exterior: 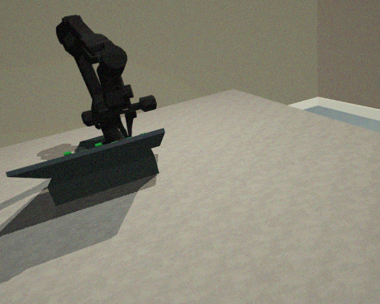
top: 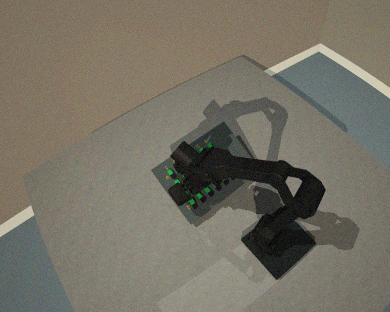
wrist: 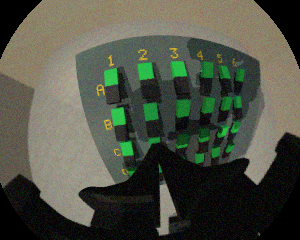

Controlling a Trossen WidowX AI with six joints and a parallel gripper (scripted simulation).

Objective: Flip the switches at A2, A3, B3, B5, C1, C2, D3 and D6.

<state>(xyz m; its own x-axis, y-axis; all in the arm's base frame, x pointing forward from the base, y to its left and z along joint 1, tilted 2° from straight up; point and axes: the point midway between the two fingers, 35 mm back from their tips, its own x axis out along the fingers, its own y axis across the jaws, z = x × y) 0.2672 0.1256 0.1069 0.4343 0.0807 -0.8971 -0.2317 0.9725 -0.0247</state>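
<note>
The dark tilted panel (top: 160, 169) (exterior: 85, 158) (wrist: 90, 67) carries rows of rocker switches, each half green and half black. In the wrist view, the switches at A2 (wrist: 146, 72), A3 (wrist: 178, 70), B3 (wrist: 183, 108), B5 (wrist: 225, 104), C1 (wrist: 127, 149) and D6 (wrist: 229, 148) show. I cannot tell surely which ends are raised. My gripper (wrist: 156, 146) (exterior: 128, 135) is shut and empty, its tips low at the panel, over the near part of the switch at C2 (wrist: 154, 141). Contact cannot be told. The fingers hide much of row D, including most of D3.
The panel stands on a grey table (top: 104, 201) (exterior: 249, 196). The arm's base (top: 279, 249) is on the table on the panel's near side. The forearm and gripper body cover much of the panel in the top view. Shadows fall across the panel's right part.
</note>
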